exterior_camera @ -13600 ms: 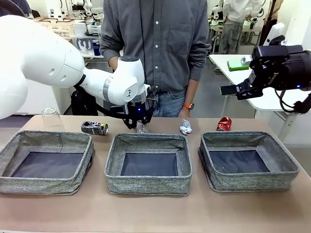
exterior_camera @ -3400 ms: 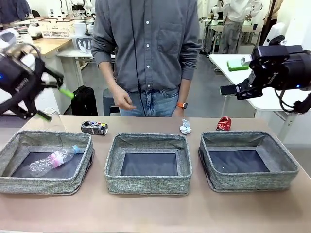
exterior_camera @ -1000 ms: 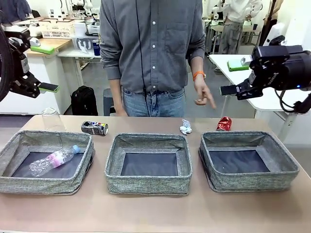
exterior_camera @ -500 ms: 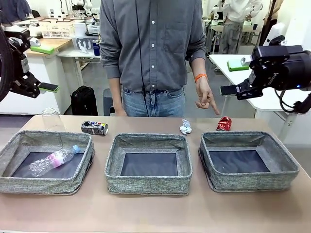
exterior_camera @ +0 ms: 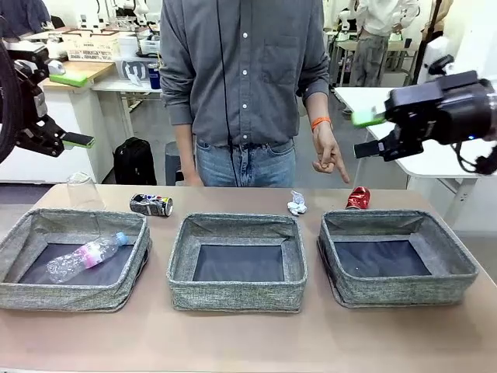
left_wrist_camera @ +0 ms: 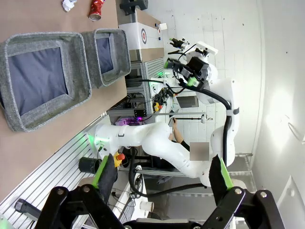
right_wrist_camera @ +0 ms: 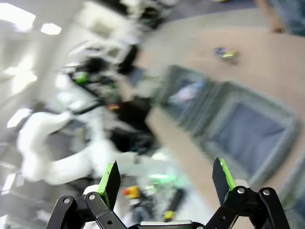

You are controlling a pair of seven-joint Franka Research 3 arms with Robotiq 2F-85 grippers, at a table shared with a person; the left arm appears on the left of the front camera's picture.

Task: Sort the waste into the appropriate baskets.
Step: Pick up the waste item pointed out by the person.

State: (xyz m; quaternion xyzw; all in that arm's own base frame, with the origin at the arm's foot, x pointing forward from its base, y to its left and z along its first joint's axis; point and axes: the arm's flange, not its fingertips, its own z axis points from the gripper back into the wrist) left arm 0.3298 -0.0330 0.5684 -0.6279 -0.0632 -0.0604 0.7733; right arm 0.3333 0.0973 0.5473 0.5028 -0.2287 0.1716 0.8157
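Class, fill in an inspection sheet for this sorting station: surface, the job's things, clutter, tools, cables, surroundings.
Surface: brown table, no spills seen.
Job's things: bottle in left basket; middle basket and right basket hold nothing; cup, dark can, paper wad, red can on the table behind them.
Clutter: nothing seen.
Tools: left tool and right tool open, raised, holding nothing.
Cables: black cable loops by the right arm.
Surroundings: person at far side, hand pointing down toward the red can.

Brown table (exterior_camera: 248,342); black bag (exterior_camera: 133,162) on floor behind; white side table (exterior_camera: 349,97).
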